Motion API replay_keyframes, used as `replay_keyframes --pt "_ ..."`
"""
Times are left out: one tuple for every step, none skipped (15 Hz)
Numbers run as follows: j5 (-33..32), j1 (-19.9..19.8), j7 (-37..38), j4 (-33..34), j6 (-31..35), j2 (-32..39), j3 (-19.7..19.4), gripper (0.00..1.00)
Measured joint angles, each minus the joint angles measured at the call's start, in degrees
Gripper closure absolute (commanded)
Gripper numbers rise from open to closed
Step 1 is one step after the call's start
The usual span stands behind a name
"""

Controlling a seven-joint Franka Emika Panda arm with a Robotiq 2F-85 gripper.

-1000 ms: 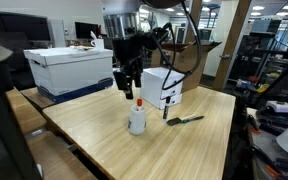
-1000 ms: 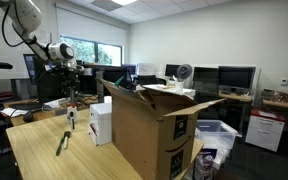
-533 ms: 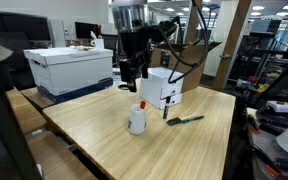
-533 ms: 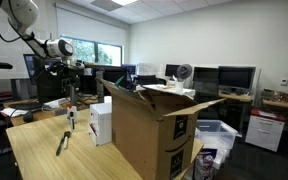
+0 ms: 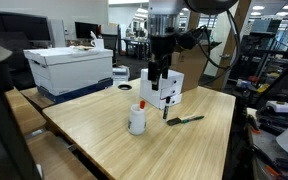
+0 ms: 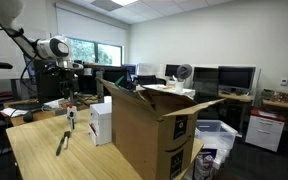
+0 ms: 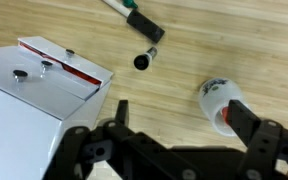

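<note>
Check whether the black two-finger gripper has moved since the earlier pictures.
Yes. In an exterior view the black gripper has swung sideways, from above the white plastic cup, which stayed put, to in front of the small white box, jaws open.

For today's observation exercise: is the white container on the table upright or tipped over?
Upright. In an exterior view the white container stands on its base on the table, something orange-red sticking up out of its open top.

The arm [image 5: 162,35] is lifting and swinging away from the white cup [image 5: 137,121], carrying the jaws from just above it across to the white box [image 5: 170,90]. The jaws are spreading wider than a second ago, empty and now apart from the cup.
</note>
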Motion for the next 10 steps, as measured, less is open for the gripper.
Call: replay_keyframes --pt "0.00 -0.49 0.00 -1.64 1.06 -0.96 0.00 0.00" --pt "0.00 -0.92 0.00 -3.07 2.03 -1.71 -0.01 0.00" --pt "0.01 -1.40 0.00 -4.61 3.09 -2.43 0.00 0.00" --pt "0.03 -1.78 0.00 -5.80 3.88 -2.92 -0.01 0.00" --pt "0.04 -2.21 0.00 -7.03 4.69 -3.32 0.00 0.00" --pt "0.08 -2.52 0.00 -7.98 5.42 -3.54 0.00 0.00" --pt "0.15 -2.82 0.00 -8.81 6.08 -3.67 0.00 0.00" --pt "0.28 -3.11 0.00 -9.56 6.71 -3.73 0.00 0.00" --pt "0.38 -3.34 0.00 -10.15 7.29 -3.73 0.00 0.00" --pt "0.42 -3.58 -0.01 -10.72 7.93 -3.74 0.00 0.00"
